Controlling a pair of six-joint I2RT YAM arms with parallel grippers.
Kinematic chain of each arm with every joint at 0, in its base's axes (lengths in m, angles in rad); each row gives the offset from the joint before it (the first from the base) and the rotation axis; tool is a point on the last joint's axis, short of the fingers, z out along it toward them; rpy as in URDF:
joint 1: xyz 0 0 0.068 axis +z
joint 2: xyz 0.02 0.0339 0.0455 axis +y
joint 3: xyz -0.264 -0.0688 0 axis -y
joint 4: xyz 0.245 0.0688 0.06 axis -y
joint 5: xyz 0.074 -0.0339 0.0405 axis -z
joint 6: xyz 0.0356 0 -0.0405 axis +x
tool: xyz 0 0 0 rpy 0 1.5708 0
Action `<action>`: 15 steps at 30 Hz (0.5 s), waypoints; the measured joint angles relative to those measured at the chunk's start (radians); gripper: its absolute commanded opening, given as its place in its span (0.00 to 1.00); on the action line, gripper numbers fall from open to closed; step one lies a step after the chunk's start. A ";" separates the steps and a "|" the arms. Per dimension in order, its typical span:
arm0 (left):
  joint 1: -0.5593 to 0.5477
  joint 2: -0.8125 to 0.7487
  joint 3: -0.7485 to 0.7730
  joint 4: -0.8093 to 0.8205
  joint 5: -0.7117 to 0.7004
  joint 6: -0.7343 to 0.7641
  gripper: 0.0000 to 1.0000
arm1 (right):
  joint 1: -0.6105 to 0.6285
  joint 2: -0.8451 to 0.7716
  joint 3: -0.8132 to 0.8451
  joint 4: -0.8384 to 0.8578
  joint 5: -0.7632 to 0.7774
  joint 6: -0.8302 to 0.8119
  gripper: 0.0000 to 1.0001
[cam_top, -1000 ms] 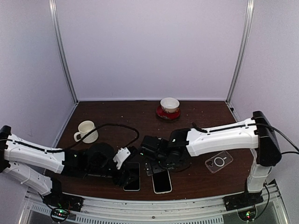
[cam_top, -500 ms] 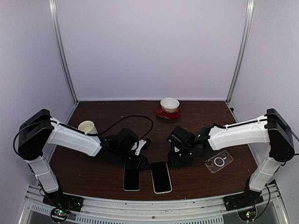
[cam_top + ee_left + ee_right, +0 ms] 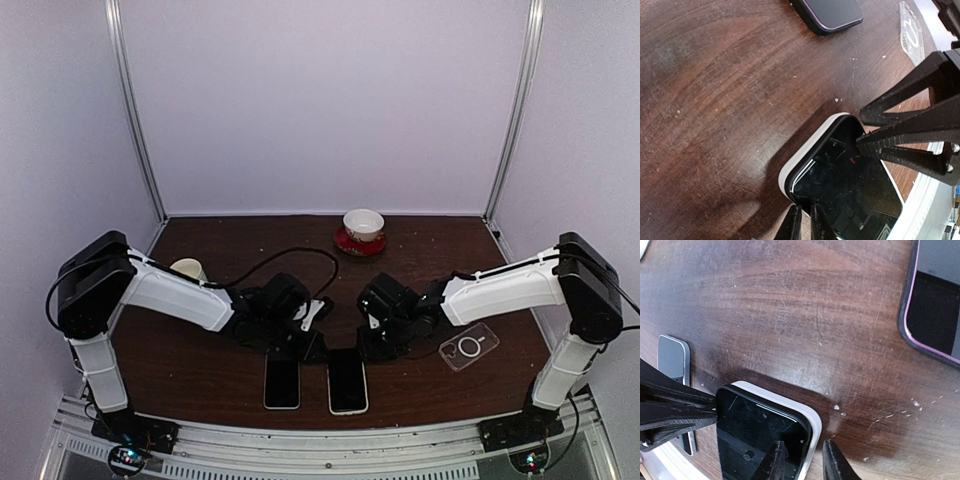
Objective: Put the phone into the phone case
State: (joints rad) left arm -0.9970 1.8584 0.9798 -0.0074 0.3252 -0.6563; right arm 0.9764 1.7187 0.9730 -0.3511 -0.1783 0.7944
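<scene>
The phone [image 3: 347, 381], black-screened with a white rim, lies flat near the front edge. Its far end fills both wrist views [image 3: 840, 190] [image 3: 760, 435]. My left gripper [image 3: 308, 348] [image 3: 804, 225] is shut, its tips against the phone's far-left corner. My right gripper [image 3: 372, 348] [image 3: 802, 462] is open and straddles the far-right corner, one finger over the screen and one over the table. The right gripper's fingers [image 3: 910, 125] show in the left wrist view. The clear phone case [image 3: 468, 346] [image 3: 910, 35] lies empty to the right.
A second dark phone [image 3: 282, 383] [image 3: 672, 360] lies just left of the first. A purple-rimmed phone [image 3: 832, 12] [image 3: 935, 315] lies farther back, hidden under my right arm from above. A cup on a red saucer [image 3: 362, 232] stands at the back, a mug [image 3: 187, 268] at the left.
Both arms have moved from low over the front of the table to the phone's far end. Both grippers have narrowed, the left until shut.
</scene>
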 measured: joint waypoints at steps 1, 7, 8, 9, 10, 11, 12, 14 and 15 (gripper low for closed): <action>-0.002 0.002 0.007 -0.011 0.000 0.000 0.10 | 0.000 -0.002 -0.007 0.009 -0.002 0.005 0.26; -0.026 0.012 0.050 -0.079 -0.037 0.007 0.10 | 0.010 -0.031 -0.059 0.062 -0.004 0.050 0.26; -0.032 0.012 0.051 -0.086 -0.042 0.007 0.09 | 0.011 -0.031 -0.061 0.067 -0.003 0.054 0.26; -0.038 0.012 0.053 -0.093 -0.044 0.006 0.09 | 0.014 -0.031 -0.062 0.069 -0.001 0.060 0.26; -0.042 0.013 0.054 -0.094 -0.044 0.000 0.07 | 0.016 -0.031 -0.063 0.067 0.000 0.066 0.26; -0.044 0.017 0.053 -0.093 -0.042 -0.012 0.06 | 0.019 -0.031 -0.063 0.064 0.004 0.070 0.26; -0.044 0.025 0.051 -0.084 -0.031 -0.034 0.05 | 0.023 -0.031 -0.062 0.061 0.009 0.074 0.26; -0.042 0.036 0.037 -0.057 -0.014 -0.071 0.05 | 0.034 -0.031 -0.058 0.046 0.034 0.081 0.29; -0.041 0.035 0.023 -0.037 -0.003 -0.091 0.05 | 0.040 -0.031 -0.052 0.035 0.046 0.084 0.29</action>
State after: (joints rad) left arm -1.0382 1.8938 1.0031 -0.0441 0.3222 -0.7475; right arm 1.0161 1.6878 0.9207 -0.3161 -0.1326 0.8783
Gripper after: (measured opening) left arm 0.053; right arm 0.270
